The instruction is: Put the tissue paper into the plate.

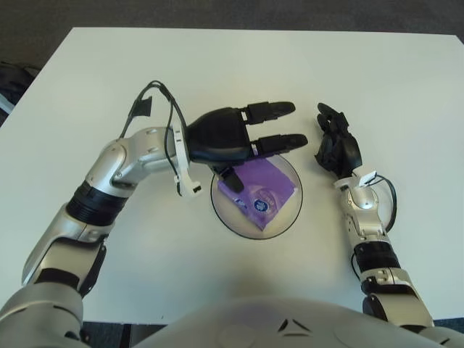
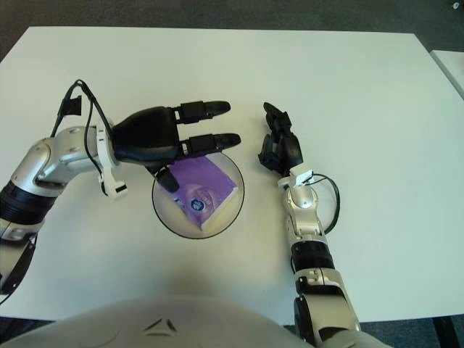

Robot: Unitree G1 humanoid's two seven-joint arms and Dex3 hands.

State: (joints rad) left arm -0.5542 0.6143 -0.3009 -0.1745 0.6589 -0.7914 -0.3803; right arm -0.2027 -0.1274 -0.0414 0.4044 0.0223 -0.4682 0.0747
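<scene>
A purple tissue packet lies inside a clear round plate near the table's front middle. My left hand hovers over the plate's upper left part with its fingers spread open, two pointing right above the packet and the thumb hanging down by the packet's left corner. It holds nothing. My right hand shows just right of the plate, fingers pointing away from me. The packet also shows in the right eye view.
The white table stretches far and to both sides. A black cable loops up from my left wrist. Dark floor lies beyond the far edge.
</scene>
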